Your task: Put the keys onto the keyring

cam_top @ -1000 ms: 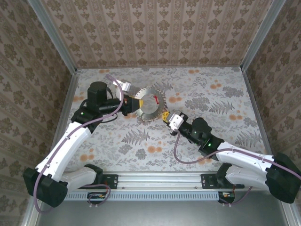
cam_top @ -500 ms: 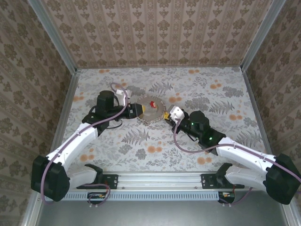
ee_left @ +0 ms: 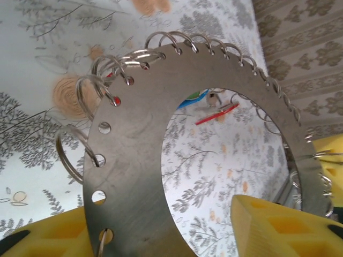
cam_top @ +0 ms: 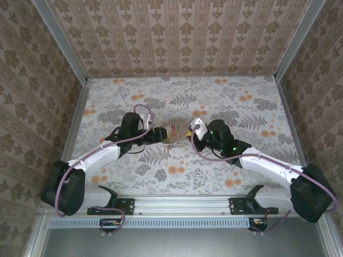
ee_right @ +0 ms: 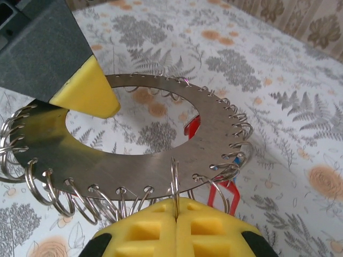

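The keyring [cam_top: 174, 130] is held in the air over the middle of the desk [cam_top: 230, 99]; from it the flowered surface runs open on every side to the walls [cam_top: 177, 37]. The left pincer [cam_top: 160, 134] is released at the keyring's left rim, one yellow finger [ee_right: 86, 91] above the plate. The right pincer [ee_right: 176, 209] is clenched on one small wire loop of the keyring's right rim (the loop stands upright). The keyring is a flat grey plate with a wide hole, fringed with loops; red keys [ee_right: 218, 194] lie under it.
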